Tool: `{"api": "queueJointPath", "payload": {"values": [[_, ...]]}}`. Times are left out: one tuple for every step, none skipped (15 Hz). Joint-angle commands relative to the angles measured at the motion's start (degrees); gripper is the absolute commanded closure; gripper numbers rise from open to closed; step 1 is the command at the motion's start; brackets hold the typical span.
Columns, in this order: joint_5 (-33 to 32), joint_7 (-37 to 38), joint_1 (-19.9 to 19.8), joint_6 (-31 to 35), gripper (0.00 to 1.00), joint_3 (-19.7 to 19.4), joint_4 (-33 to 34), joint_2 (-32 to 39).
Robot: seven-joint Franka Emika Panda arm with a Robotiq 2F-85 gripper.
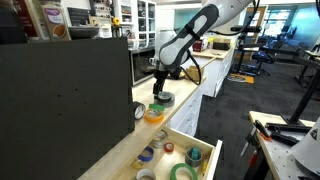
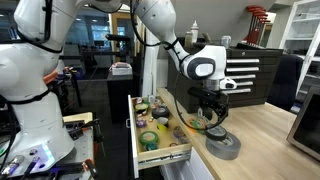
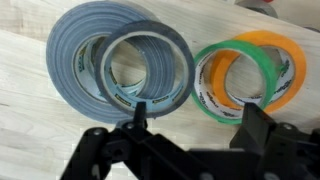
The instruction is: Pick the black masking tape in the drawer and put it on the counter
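**Exterior view, along the counter.** My gripper [image 1: 160, 88] hangs straight down over the far part of the counter [image 1: 118, 152], just above the grey tape roll [image 1: 163, 99]. The drawer [image 1: 207, 152] stands pulled out at the bottom centre of the view, with several tape rolls lying in it. The black masking tape cannot be told apart from the grey roll at this size.

**Exterior view, from the drawer side.** My gripper [image 2: 212, 122] points down at the grey tape roll [image 2: 226, 148], which lies flat on the counter [image 2: 268, 135] just to the right of the open drawer [image 2: 165, 156]. The dark roll lying on the far side of the grey one is the black tape.

**Wrist view.** The black masking tape [image 3: 181, 60] is out of the drawer: it lies on the counter [image 3: 28, 112], overlapping the right part of the grey tape roll [image 3: 65, 50]. To its right a green roll [image 3: 206, 62] and an orange roll [image 3: 276, 45] overlap each other, the green one just beside the black tape. My gripper [image 3: 197, 120] is spread wide and holds nothing. The left fingertip sits at the near rim of the black tape, and the right one sits below the green and orange pair.
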Motion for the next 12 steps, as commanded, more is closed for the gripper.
{"api": "queueJointPath", "payload": {"values": [[-0.90, 5.06, 2.00, -5.17, 0.00, -0.90, -4.85, -6.13], [-0.71, 6.31, 2.33, -7.05, 0.00, -1.02, -5.31, -7.11], [-0.45, 7.97, 2.70, -8.83, 0.00, -1.19, -5.93, -8.18], [-0.10, 8.87, 2.76, -10.39, 0.00, -1.08, -6.54, -9.12], [0.05, 10.27, 3.04, -12.13, 0.00, -1.23, -7.10, -10.12], [0.13, 11.60, 3.27, -13.39, 0.00, -1.35, -7.72, -11.01], [0.34, 12.39, 3.31, -14.82, 0.00, -1.34, -8.59, -12.03], [-0.01, 13.92, 3.67, -15.56, 0.00, -1.67, -9.66, -13.17], [0.25, 10.70, 2.77, -13.59, 0.00, -0.88, -5.48, -8.82], [0.26, 10.93, 2.84, -13.77, 0.00, -0.91, -5.83, -9.27], [0.26, 10.90, 2.83, -13.72, 0.00, -0.90, -5.81, -9.20], [0.25, 10.90, 2.83, -13.69, 0.00, -0.89, -5.75, -9.02]]}}
